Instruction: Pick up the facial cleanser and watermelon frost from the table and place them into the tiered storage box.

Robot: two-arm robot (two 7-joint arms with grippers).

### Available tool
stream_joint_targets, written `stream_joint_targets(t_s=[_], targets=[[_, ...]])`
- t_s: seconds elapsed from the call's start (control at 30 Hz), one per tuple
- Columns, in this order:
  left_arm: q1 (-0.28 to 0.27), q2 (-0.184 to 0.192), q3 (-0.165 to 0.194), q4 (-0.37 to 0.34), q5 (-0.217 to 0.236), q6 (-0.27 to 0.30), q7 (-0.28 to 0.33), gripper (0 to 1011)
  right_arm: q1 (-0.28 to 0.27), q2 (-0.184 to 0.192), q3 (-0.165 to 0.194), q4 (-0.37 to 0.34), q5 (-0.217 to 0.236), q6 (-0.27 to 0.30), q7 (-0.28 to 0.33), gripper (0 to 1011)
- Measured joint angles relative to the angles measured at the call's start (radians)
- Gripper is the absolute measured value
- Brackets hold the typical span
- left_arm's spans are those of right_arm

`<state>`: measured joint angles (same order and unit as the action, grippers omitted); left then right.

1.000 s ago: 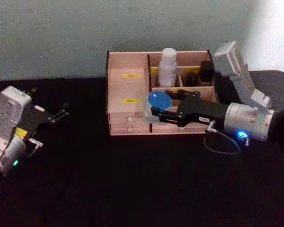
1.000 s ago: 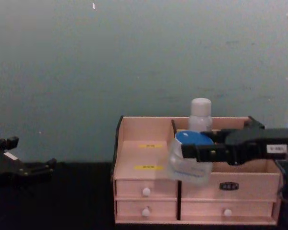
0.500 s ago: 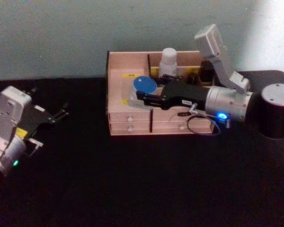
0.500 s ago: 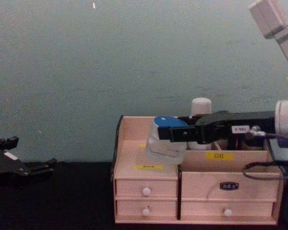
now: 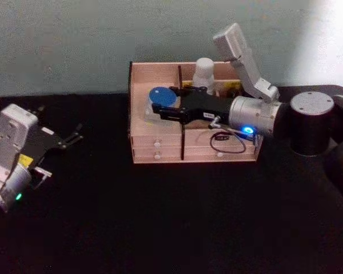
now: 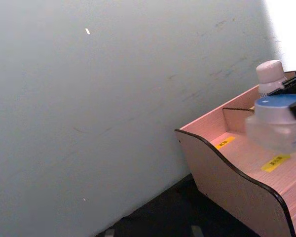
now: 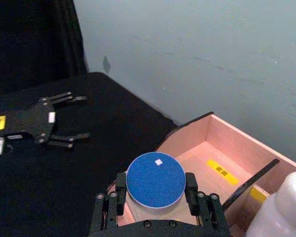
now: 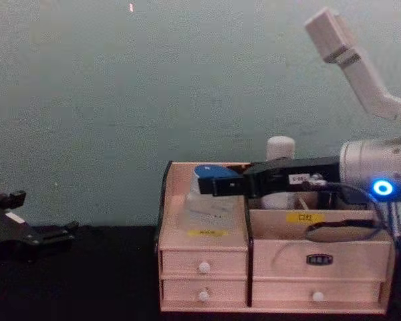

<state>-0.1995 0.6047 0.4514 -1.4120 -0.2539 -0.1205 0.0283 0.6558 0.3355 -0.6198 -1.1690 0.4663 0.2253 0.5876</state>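
You had the jar (image 5: 158,100) clamped between the fingers of the right hand (image 5: 162,109), blue lid up, hanging over the left-hand stepped bay of the box (image 5: 138,123). In the chest view the jar (image 8: 210,192) sat low between the bay's side wall and the black divider, its base close to the tier with the yellow label; whether it was touching the wood you could not tell. From the right wrist, the lid (image 7: 155,179) was squarely between the two fingers (image 7: 119,190), with the pink floor of the bay beneath.

This was the placing step for the second item, and the task looked nearly done. The next move called for a short, straight lowering until the jar rested flat, then letting go and backing the arm out without clipping the divider.

The cleanser (image 5: 204,72) was standing upright in the rear compartment just right of the divider, its white cap above the box's back wall. Something dark sat in the compartments further right, too hidden by the arm to name. Both rows of drawers were closed.

Your left hand (image 5: 68,138) was parked well apart above the black table (image 5: 160,217), fingers spread and empty.
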Motion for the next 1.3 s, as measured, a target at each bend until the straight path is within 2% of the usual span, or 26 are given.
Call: stream_joint_targets(t_s=[0.17, 0.53, 1.3], targets=[[0.000, 0.000, 0.000, 0.000, 0.000, 0.000, 0.000, 1001, 0.030, -0.035, -0.003, 0.059, -0.010, 0.005, -0.008, 712], [0.000, 0.000, 0.000, 0.000, 0.000, 0.000, 0.000, 1001, 0.070, -0.078, 0.001, 0.141, -0.025, 0.019, -0.012, 713], [0.000, 0.000, 0.000, 0.000, 0.000, 0.000, 0.000, 1001, 0.090, -0.106, 0.012, 0.198, -0.044, 0.048, -0.007, 713]])
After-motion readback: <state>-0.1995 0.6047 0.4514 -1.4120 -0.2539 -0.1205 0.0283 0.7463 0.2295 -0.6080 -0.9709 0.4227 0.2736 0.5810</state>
